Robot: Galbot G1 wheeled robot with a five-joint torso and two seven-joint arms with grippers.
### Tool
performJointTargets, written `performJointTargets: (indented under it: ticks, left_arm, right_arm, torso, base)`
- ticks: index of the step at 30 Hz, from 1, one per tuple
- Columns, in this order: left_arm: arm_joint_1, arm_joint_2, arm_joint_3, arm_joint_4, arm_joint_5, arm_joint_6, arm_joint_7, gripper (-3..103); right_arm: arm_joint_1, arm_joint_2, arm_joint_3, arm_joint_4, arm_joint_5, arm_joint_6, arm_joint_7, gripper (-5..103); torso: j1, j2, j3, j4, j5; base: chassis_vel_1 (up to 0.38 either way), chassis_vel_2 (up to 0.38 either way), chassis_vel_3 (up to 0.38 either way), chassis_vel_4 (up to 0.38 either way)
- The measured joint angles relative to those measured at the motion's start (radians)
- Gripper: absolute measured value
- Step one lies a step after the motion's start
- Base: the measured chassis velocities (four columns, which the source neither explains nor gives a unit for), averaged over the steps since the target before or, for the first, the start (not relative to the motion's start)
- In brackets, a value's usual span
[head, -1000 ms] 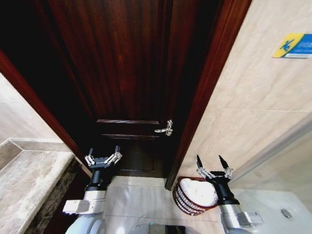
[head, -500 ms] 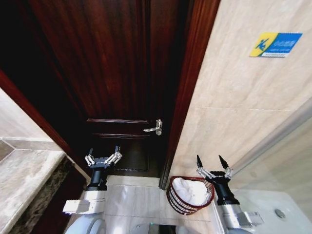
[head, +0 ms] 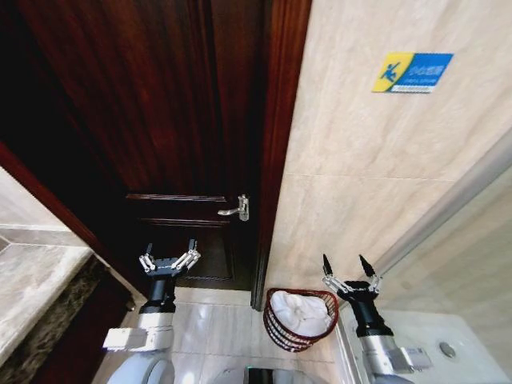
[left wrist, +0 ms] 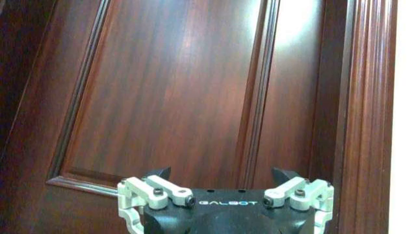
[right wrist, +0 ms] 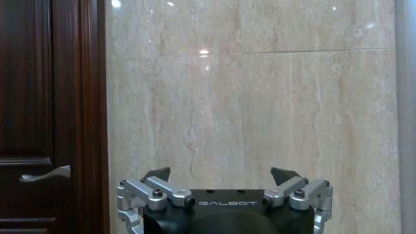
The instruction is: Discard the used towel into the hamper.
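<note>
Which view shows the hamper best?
Head view: the hamper sits on the floor by the door frame, white towel inside, just left of the open, empty right gripper. Left wrist view faces the door, right wrist view the tiled wall; no hamper there.

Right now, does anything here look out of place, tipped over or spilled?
Nothing stands out. The hamper stands upright on the floor by the wall, with a white towel inside it. Both the left gripper and the right gripper are empty, jaws open.
</note>
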Motion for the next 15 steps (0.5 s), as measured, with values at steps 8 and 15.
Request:
performJointTargets:
  ticks: [8, 15]
  left_arm:
    - [0.0, 0.0, 0.0, 0.0, 0.0, 0.0, 0.0, 100]
    - [0.0, 0.0, 0.0, 0.0, 0.0, 0.0, 0.0, 100]
  right_arm:
    - [0.0, 0.0, 0.0, 0.0, 0.0, 0.0, 0.0, 100]
    - [0.0, 0.0, 0.0, 0.0, 0.0, 0.0, 0.0, 100]
  torso:
    - [0.0, 0.0, 0.0, 0.0001, -0.0004]
    - [0.0, -0.001, 0.0, 0.0001, 0.0]
  base:
    - [0.019, 0.016, -0.009, -0.007]
    - [0.013, -0.024, -0.009, 0.027]
